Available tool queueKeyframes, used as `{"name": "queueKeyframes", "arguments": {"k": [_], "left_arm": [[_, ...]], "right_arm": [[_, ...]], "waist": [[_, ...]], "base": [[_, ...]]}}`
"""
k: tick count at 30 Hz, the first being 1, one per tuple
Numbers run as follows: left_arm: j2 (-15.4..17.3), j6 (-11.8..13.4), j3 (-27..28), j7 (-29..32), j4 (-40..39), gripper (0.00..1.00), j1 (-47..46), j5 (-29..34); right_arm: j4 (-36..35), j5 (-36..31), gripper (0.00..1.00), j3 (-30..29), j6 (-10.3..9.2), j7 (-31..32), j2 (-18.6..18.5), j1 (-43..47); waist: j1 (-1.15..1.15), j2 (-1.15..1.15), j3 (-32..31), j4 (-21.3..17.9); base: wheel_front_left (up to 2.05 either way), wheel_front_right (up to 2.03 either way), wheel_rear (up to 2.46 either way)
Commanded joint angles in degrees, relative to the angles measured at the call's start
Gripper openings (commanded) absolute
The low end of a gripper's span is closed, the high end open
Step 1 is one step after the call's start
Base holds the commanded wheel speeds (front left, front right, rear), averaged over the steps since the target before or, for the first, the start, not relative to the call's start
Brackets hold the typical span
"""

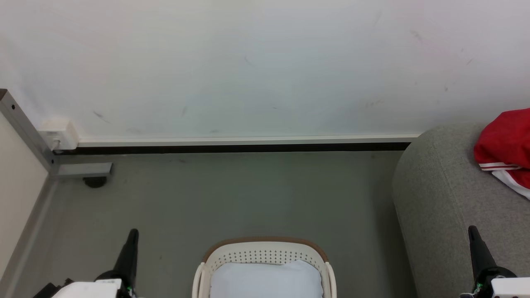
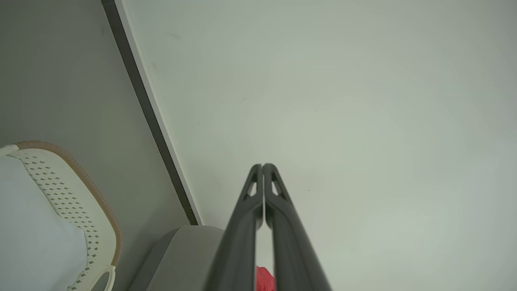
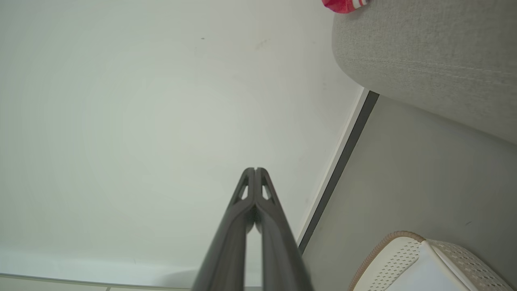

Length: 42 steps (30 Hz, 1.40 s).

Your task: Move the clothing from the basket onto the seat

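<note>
Red clothing (image 1: 505,142) with white stripes lies on the grey seat (image 1: 443,198) at the right; a bit of that clothing (image 3: 343,4) shows at the top of the right wrist view and between the fingers low in the left wrist view (image 2: 264,279). The white basket (image 1: 265,250) with a brown rim stands on the floor at bottom centre, holding a pale blue-white pad (image 1: 265,279). My left gripper (image 1: 132,234) is shut at lower left, its tips (image 2: 262,166) pressed together on nothing. My right gripper (image 1: 472,229) is shut at lower right, its tips (image 3: 255,169) likewise closed on nothing.
A white wall (image 1: 248,62) with a dark baseboard (image 1: 232,147) runs across the back. A grey metal frame (image 1: 29,132) with a white box (image 1: 60,133) stands at the left. Grey floor (image 1: 232,194) lies between basket, wall and seat.
</note>
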Motion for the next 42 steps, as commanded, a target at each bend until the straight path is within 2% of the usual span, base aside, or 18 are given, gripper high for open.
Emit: {"name": "queueKeyframes", "arguments": {"k": [1, 16, 42], "left_arm": [[0.2, -0.4, 0.4, 0.4, -0.3, 0.0, -1.0, -1.6], [0.1, -0.9, 1.3, 1.9, -0.3, 0.0, -1.7, -7.4], [0.1, -0.9, 1.3, 1.9, -0.3, 0.0, -1.6, -7.3]], "right_arm": [[-0.5, 1.5, 0.0, -0.3, -0.1, 0.5, -0.5, -1.0], [-0.6, 6.8, 0.0, -0.7, -0.12, 2.0, -0.5, -1.7], [-0.6, 6.5, 0.0, -0.7, -0.12, 2.0, -0.5, -1.7]], "waist": [[0.0, 0.0, 0.1, 0.0], [0.0, 0.0, 0.4, 0.3], [0.0, 0.0, 0.4, 0.3]], "base": [[0.0, 0.0, 0.0], [0.0, 0.0, 0.0], [0.0, 0.0, 0.0]]}}
